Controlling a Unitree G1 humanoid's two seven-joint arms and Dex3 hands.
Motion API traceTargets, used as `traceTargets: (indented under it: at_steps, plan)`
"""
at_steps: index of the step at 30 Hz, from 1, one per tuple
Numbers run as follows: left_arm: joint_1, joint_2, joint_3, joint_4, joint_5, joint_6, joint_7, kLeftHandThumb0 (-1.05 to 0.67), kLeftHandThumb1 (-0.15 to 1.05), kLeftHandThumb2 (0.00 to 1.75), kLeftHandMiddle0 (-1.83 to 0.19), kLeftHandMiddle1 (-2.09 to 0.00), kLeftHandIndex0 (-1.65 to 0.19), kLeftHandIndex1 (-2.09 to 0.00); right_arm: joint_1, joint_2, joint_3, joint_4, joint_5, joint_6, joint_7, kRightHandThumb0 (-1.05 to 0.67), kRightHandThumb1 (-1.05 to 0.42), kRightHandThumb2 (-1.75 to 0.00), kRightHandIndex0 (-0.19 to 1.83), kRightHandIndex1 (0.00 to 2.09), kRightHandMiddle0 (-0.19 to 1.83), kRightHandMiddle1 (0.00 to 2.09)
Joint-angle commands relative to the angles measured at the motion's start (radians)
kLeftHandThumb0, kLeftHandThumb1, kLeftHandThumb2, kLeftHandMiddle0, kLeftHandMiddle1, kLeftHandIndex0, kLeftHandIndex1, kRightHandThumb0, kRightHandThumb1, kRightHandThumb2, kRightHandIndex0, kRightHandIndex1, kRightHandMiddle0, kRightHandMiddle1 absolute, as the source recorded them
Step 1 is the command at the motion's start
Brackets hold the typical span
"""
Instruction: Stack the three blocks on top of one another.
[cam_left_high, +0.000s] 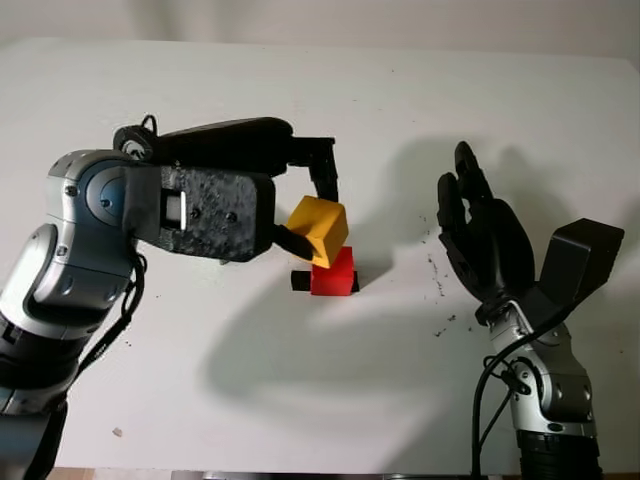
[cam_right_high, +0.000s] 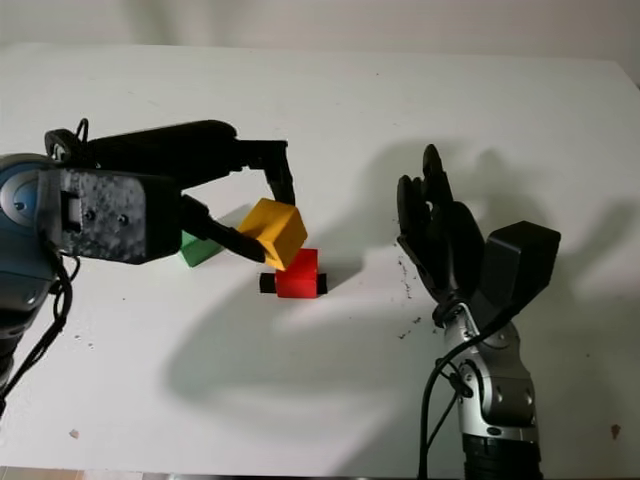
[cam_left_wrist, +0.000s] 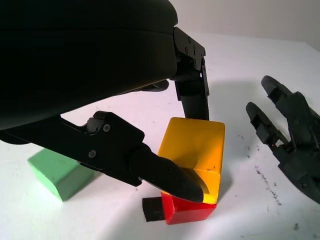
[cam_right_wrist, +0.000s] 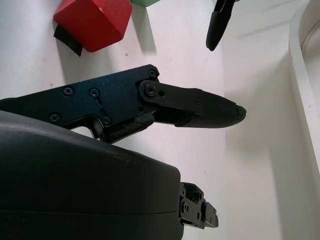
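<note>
black, my left hand (cam_left_high: 300, 215) is clamped on the yellow block (cam_left_high: 319, 230), one finger at its near face and one at its far edge, tilted just above the red block (cam_left_high: 333, 273) on the white table (cam_left_high: 400, 90). to seat it well i judge i should level it first, centre it over the red, lower until the faces meet, then let go. my right hand (cam_left_high: 480, 235) hangs open to the side, holding nothing. farther off, the green block (cam_right_high: 200, 247) waits.

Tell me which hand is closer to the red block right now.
Left. The left hand holds the yellow block right above the red block; the open right hand stands off to its side.
</note>
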Motion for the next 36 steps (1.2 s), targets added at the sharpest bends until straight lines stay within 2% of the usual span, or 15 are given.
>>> traceTargets:
  at_steps: [1,9,15,30,36]
  plan:
    - [-0.008,-0.006,-0.013,-0.040,0.005,0.054,-0.007,-0.36,1.05,0.09,-0.23,-0.05,-0.25,-1.71,0.003,0.005,-0.003,0.000,0.001,-0.012,-0.002,-0.65,-1.05,-0.54,-0.19,0.00,-0.19,0.00]
    - [-0.035,-0.053,-0.049,-0.052,0.036,0.187,0.059,-0.39,1.05,0.14,-0.28,-0.07,-0.30,-1.80,-0.001,0.010,0.005,0.010,-0.004,-0.022,-0.005,-0.64,-1.05,-0.57,-0.19,0.00,-0.19,0.00]
    - [-0.045,-0.079,-0.073,-0.030,0.015,0.267,0.059,-0.31,1.05,0.13,-0.27,-0.06,-0.29,-1.76,0.004,0.022,0.003,0.008,0.004,-0.022,-0.008,-0.64,-1.05,-0.56,-0.19,0.00,-0.19,0.00]
    - [-0.092,-0.039,-0.192,0.002,0.060,0.324,0.040,-0.33,1.05,0.12,-0.19,-0.04,-0.23,-1.73,0.010,0.050,0.002,0.002,0.009,-0.025,-0.022,-0.65,-1.05,-0.54,-0.19,0.00,-0.19,0.00]
    - [-0.094,-0.040,-0.209,0.004,0.073,0.335,0.040,-0.33,1.05,0.12,-0.19,-0.05,-0.21,-1.73,0.012,0.049,-0.001,0.008,0.013,-0.035,-0.015,-0.64,-1.05,-0.53,-0.19,0.00,-0.19,0.00]
